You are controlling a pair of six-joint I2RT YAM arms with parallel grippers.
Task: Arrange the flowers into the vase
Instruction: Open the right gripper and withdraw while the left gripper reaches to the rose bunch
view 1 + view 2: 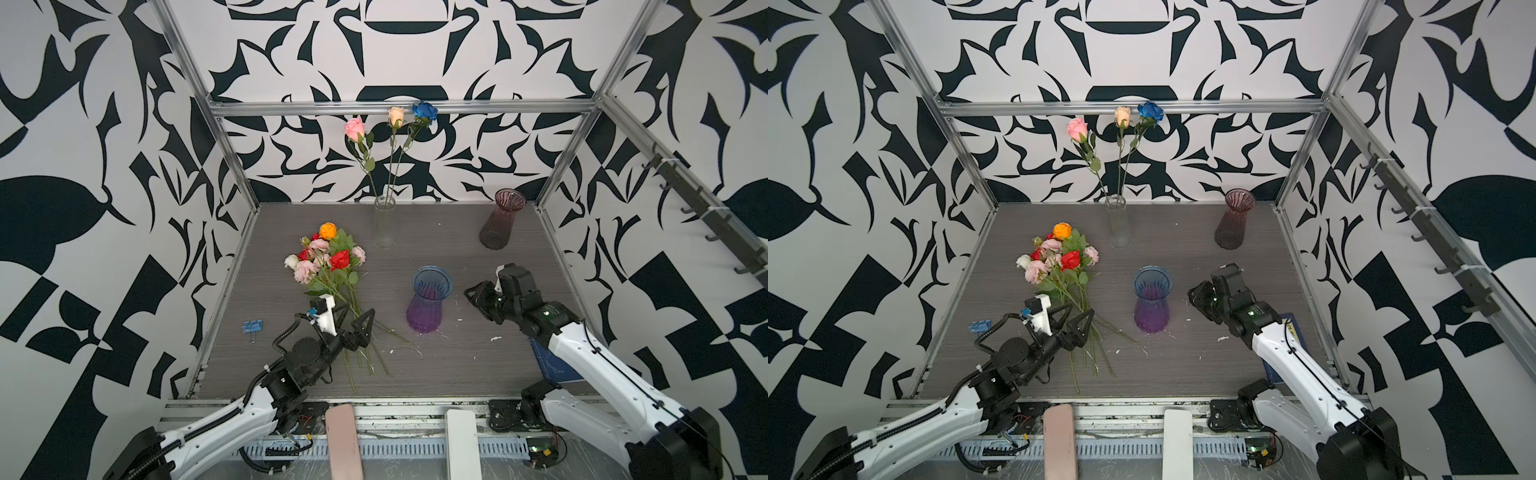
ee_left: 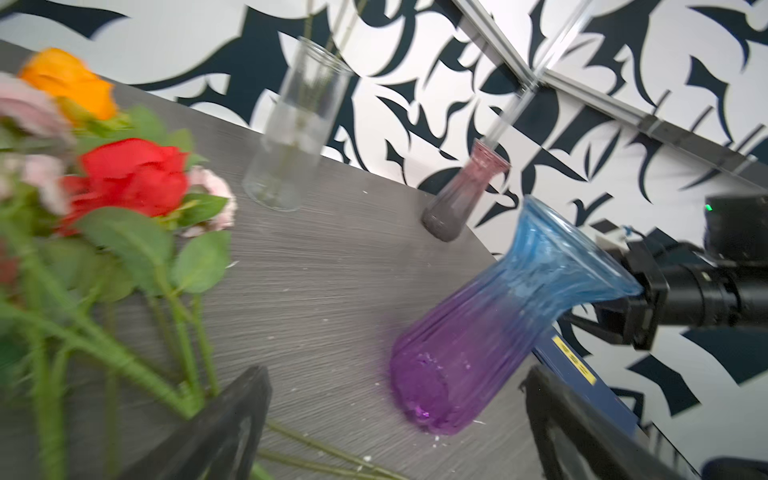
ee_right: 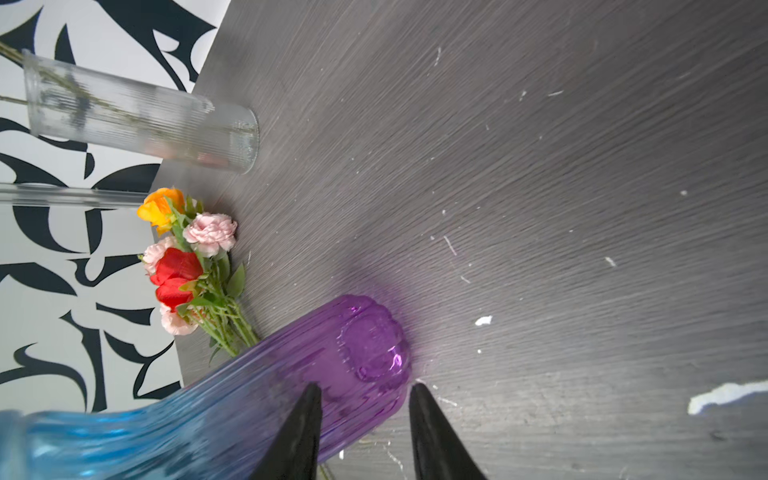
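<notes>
A bunch of flowers (image 1: pixel 328 257) (image 1: pixel 1059 257) (image 2: pixel 129 178) (image 3: pixel 187 266) lies on the table's left, with red, orange, pink and white heads. Its green stems (image 1: pixel 361 332) point toward the front. My left gripper (image 1: pixel 359 309) (image 1: pixel 1080 308) (image 2: pixel 395 374) hangs wide open over those stems and holds nothing. A tall clear vase (image 1: pixel 384 224) (image 1: pixel 1118 224) at the back holds a pink rose (image 1: pixel 354 129), a cream one (image 1: pixel 396 116) and a blue one (image 1: pixel 424 111). A blue-and-purple vase (image 1: pixel 428 307) (image 3: pixel 291 365) stands mid-table. My right gripper (image 1: pixel 478 295) (image 3: pixel 363 388) is just right of it, partly open and empty.
A maroon vase (image 1: pixel 500 222) (image 2: pixel 461 195) stands at the back right corner. A blue binder clip (image 1: pixel 252 326) lies near the table's left edge. A blue box (image 1: pixel 557 365) sits under the right arm. Metal frame posts (image 1: pixel 232 158) bound the table. White scraps dot the surface.
</notes>
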